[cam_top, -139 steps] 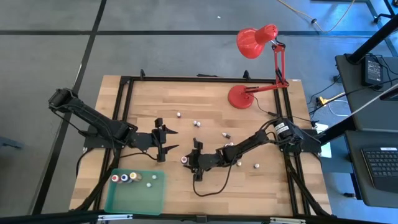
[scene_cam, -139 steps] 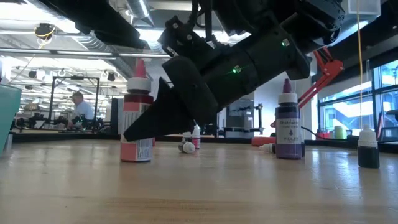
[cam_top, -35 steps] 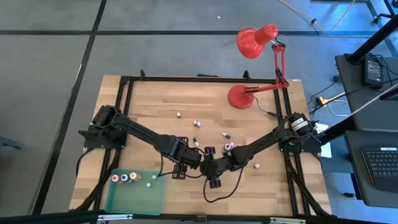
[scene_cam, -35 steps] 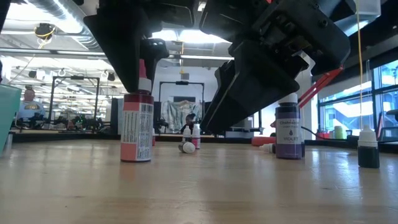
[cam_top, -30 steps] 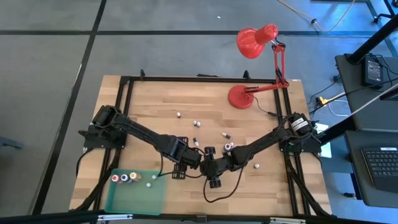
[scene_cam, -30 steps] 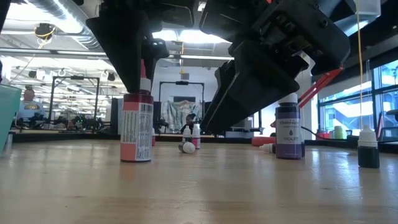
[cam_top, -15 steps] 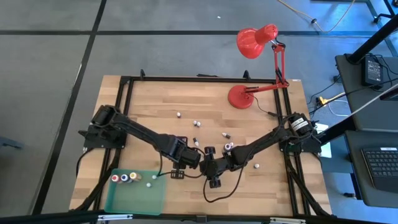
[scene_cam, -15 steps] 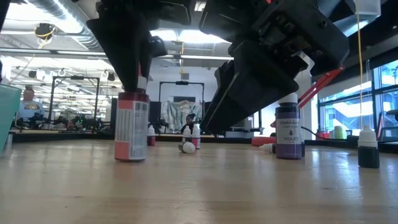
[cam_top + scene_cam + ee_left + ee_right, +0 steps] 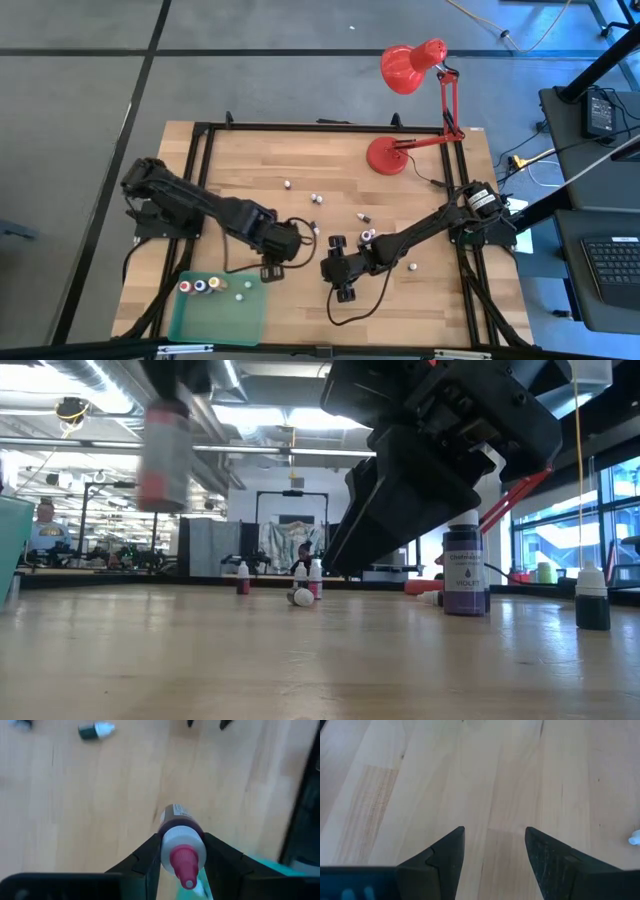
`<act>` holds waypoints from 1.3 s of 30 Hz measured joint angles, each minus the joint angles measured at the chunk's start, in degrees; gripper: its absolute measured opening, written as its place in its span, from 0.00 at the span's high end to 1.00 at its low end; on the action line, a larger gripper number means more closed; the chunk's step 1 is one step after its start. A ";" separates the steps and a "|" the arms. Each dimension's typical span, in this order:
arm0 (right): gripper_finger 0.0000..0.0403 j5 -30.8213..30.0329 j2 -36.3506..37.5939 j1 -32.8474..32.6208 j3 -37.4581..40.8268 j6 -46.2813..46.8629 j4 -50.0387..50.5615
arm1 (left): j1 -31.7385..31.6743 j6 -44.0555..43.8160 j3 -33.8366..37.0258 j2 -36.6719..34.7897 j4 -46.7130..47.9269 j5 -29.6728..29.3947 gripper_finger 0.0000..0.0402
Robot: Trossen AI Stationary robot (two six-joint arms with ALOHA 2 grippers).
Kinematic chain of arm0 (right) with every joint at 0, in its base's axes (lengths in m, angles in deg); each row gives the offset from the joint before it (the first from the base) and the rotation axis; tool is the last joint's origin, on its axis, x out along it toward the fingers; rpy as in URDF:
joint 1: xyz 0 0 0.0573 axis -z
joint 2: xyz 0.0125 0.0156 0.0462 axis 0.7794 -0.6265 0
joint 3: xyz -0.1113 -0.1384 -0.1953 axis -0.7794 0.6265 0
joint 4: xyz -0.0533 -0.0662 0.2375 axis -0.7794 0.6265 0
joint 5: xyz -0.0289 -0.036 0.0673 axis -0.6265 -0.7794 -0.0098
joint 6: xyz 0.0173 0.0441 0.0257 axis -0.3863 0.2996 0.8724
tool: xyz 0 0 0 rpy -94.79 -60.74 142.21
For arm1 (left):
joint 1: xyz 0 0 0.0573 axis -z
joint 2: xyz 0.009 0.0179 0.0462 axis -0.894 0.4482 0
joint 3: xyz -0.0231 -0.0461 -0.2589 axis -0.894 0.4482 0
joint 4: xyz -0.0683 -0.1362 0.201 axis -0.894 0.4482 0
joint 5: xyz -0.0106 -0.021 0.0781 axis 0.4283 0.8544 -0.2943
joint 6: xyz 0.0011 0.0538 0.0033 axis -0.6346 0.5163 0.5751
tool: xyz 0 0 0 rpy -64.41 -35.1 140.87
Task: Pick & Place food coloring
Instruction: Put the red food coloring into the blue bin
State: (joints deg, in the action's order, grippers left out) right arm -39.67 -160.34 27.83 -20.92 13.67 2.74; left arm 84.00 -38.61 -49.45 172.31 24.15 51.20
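Note:
A red food coloring bottle (image 9: pixel 181 840) with a white collar and a pink tip hangs above the table, with my left gripper (image 9: pixel 182 856) shut on it. In the low view the bottle (image 9: pixel 165 445) is a blur high over the wood. From above, my left gripper (image 9: pixel 290 238) is left of the table's middle, beyond the green tray (image 9: pixel 222 325). My right gripper (image 9: pixel 335 268) stands open low over the table's middle, with only bare wood between its fingers (image 9: pixel 451 851). My left gripper pinches the bottle at its white collar (image 9: pixel 172 840), just under the pink tip, between its two fingers (image 9: pixel 150 854). The fingers come from above and point steeply down. The bottle hangs below them roughly upright, tip up, lifted clear of the table.
The tray holds several small bottles (image 9: pixel 200 287) along its far side. Loose bottles lie scattered on the far half (image 9: pixel 315 197), and a violet one (image 9: pixel 462 565) and a dark one (image 9: pixel 592 600) stand on the right. A red desk lamp (image 9: pixel 388 155) stands at the far right.
My left gripper has gone down and risen again to about the same height, a little closer to the table's near side, turning a good way. The red bottle first slid and tipped slightly on the table, then came up with the gripper and now hangs lifted clear. My right arm has moved a little to the right and slightly up.

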 joint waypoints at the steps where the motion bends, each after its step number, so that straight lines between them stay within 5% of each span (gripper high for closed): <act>1: 0.48 0.00 0.00 0.00 0.00 0.01 0.04 | 0.74 -1.51 0.00 -0.93 1.27 0.00 0.70; 10: 0.48 0.00 0.00 0.00 0.00 0.00 0.29 | 10.94 -22.70 0.00 -5.79 8.33 -4.55 0.70; 20: 0.48 -0.02 0.00 0.00 0.00 -0.07 -0.19 | 23.22 -47.41 0.00 -3.59 12.55 -9.47 0.71; 39: 0.48 -0.04 -0.02 0.00 0.00 -3.26 -5.27 | 29.63 -58.32 0.00 8.08 14.84 -8.81 0.70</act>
State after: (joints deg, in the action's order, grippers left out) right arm -39.72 -160.36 27.83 -20.92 10.41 -2.53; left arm 113.63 -96.93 -49.45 180.39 38.99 42.40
